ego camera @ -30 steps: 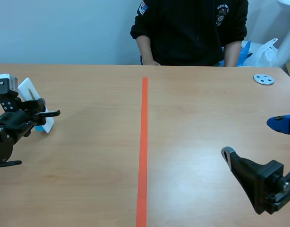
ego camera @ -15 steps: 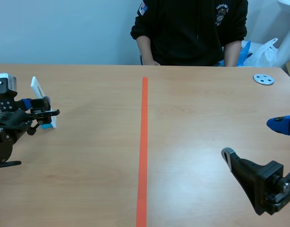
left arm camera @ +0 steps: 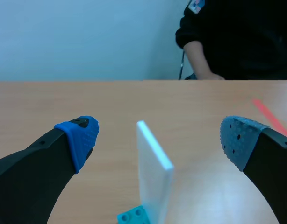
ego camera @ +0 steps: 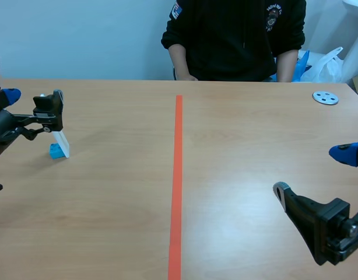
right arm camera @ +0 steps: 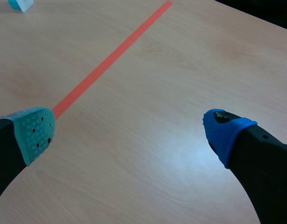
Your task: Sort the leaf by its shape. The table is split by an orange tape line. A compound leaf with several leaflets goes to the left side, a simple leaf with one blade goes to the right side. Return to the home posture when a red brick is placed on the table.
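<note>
White card [ego camera: 61, 143] upright on blue base [ego camera: 54, 152], left of tape line [ego camera: 177, 175]; long axis vertical, edge toward left gripper [left arm camera: 160, 134], between its parted fingers, touching neither; right gripper [right arm camera: 129, 130] jaws apart, empty

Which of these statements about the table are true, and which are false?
1. The white card stands upright on the left side of the orange tape line. True.
2. The left tool is shut on the white card. False: it is open, and the card stands between its fingers, touching neither.
3. The right tool is open and holds nothing. True.
4. The grey disc lies left of the tape line. False: it lies on the far right side of the table.
</note>
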